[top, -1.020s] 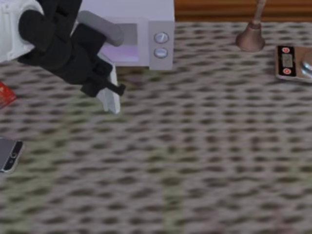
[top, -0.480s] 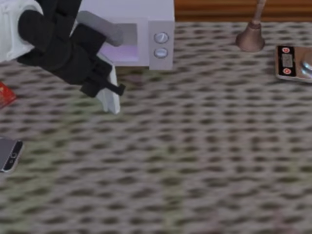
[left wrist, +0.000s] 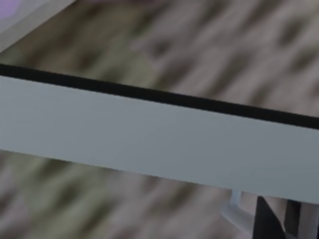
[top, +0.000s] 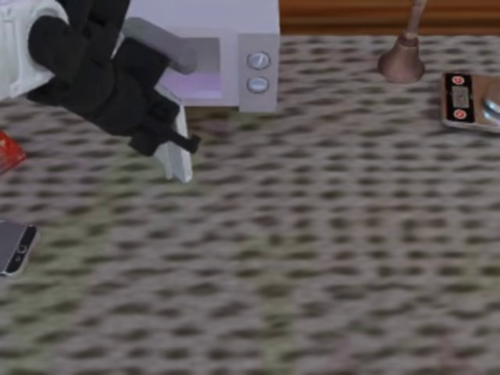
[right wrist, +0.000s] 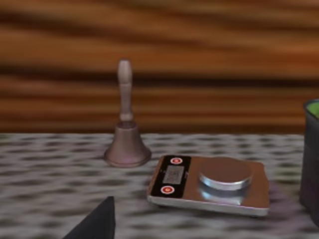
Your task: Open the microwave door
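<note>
Top view, upper left of the frame: my left hand point(top: 176, 141) sits at the free edge of the door point(top: 178, 152). Its fingers are hidden against the panel, so I cannot tell how far it is open or whether it has the handle. The door stands swung well out from the microwave point(top: 226, 58), its free end pointing toward the lower part of the frame and its hinge up under my arm. The cavity shows lilac beside the knobs point(top: 258, 72). In the left wrist view the door's edge point(left wrist: 159, 137) crosses the frame as a long pale band. I judge further opening needs a sweep leftward about the hinge. My right arm is parked out of the top view, facing a bell point(right wrist: 126, 144) and scale point(right wrist: 209, 184) on the desk point(top: 312, 258).
</note>
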Available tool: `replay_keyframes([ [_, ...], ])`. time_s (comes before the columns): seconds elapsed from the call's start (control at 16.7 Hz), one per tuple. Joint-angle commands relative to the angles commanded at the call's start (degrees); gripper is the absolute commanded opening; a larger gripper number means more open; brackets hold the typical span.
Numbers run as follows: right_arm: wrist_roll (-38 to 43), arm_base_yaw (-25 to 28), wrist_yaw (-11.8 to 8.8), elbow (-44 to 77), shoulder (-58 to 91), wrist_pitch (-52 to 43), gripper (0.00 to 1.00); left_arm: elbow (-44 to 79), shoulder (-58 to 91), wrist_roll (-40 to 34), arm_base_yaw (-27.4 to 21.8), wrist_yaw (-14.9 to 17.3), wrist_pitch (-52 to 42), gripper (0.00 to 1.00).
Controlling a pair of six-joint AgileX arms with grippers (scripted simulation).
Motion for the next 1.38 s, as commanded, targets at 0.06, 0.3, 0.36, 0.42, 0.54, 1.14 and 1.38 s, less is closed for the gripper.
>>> replay_keyframes([
  [0.06, 0.0, 0.0, 0.0, 0.0, 0.0, 0.0, 1.0, -0.19, 0.17, -0.15, -0.2, 0.3, -0.03, 0.0],
  [0.3, 0.0, 0.0, 0.0, 0.0, 0.0, 0.0, 1.0, -0.72, -0.55, 3.12, 1.14, 1.89, -0.64, 0.0],
  [0.36, 0.0, 0.0, 0.0, 0.0, 0.0, 0.0, 1.0, -1.13, -0.78, 4.65, 1.79, 2.62, -1.05, 0.0],
  [0.42, 0.0, 0.0, 0.0, 0.0, 0.0, 0.0, 1.0, -1.56, -1.04, 6.23, 2.47, 3.39, -1.48, 0.0],
  [0.54, 0.0, 0.0, 0.0, 0.0, 0.0, 0.0, 1.0, -2.16, -1.7, 9.07, 3.65, 4.78, -2.05, 0.0],
  [1.14, 0.0, 0.0, 0.0, 0.0, 0.0, 0.0, 1.0, -2.26, -2.24, 10.43, 4.22, 5.5, -2.1, 0.0],
  [1.38, 0.0, 0.0, 0.0, 0.0, 0.0, 0.0, 1.0, -2.26, -2.24, 10.43, 4.22, 5.5, -2.1, 0.0],
])
